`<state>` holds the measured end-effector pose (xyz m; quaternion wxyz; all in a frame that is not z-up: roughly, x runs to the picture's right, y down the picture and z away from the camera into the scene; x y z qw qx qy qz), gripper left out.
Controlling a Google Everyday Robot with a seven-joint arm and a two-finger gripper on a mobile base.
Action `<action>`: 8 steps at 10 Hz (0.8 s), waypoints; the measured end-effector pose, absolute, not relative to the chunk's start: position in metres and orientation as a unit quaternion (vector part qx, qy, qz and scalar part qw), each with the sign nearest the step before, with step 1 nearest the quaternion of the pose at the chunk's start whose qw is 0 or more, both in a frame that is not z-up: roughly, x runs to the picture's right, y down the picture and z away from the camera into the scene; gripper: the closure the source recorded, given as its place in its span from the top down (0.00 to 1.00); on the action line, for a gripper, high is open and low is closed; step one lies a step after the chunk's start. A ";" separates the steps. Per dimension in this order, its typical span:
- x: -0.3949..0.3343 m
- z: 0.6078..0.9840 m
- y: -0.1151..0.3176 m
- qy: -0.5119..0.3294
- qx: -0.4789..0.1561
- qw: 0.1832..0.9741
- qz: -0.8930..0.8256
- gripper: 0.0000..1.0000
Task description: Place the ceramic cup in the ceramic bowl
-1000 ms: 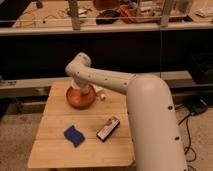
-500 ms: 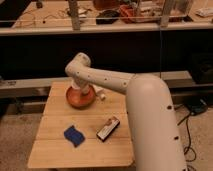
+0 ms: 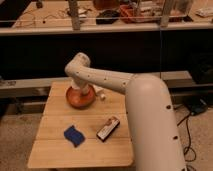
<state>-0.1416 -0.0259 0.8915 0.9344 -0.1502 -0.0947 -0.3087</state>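
Note:
The orange-brown ceramic bowl [image 3: 75,100] stands at the back of the wooden table [image 3: 55,150], left of centre. My arm bends down from the right and its gripper [image 3: 80,90] is directly over the bowl, low at its rim, mostly hidden by the wrist. The ceramic cup does not show as a separate thing; it may be hidden under the gripper. A small white object [image 3: 101,95] lies just right of the bowl, partly behind the arm.
A blue sponge-like object [image 3: 74,135] lies front left on the table. A dark bar-shaped package [image 3: 108,129] lies front centre. My white arm [image 3: 150,115] covers the table's right side. A cluttered shelf [image 3: 110,20] runs behind.

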 end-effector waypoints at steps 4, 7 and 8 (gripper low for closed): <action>-0.142 0.892 -0.027 -0.094 -0.151 0.934 -0.309 0.56; -0.142 0.891 -0.028 -0.094 -0.151 0.934 -0.309 0.75; -0.142 0.891 -0.028 -0.094 -0.151 0.934 -0.309 0.76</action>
